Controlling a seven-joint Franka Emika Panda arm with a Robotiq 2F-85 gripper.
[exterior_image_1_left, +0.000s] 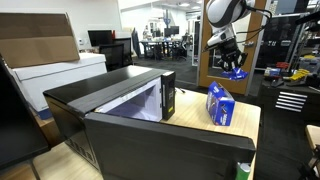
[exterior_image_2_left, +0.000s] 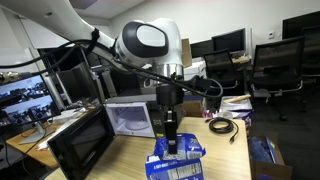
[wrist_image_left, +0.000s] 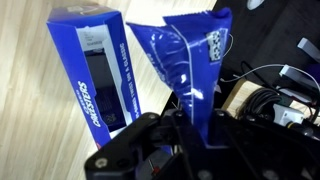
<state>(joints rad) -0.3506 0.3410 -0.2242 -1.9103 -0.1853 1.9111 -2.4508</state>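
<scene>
Just above the blue box (exterior_image_1_left: 221, 103), a blue plastic packet (wrist_image_left: 192, 70) hangs clear of the wooden table (exterior_image_1_left: 247, 128), one end pinched between the fingers of the gripper (wrist_image_left: 190, 118). Whether the packet touches the box cannot be told. Beside the box stands a microwave (exterior_image_1_left: 110, 100) with its door (exterior_image_2_left: 80, 148) open. Beyond the box lies a black cable (exterior_image_2_left: 222, 125).

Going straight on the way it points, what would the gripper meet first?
Probably the blue box, or the table beside it: the gripper, shut on a blue packet, points down just above the box; depth is unclear.
</scene>
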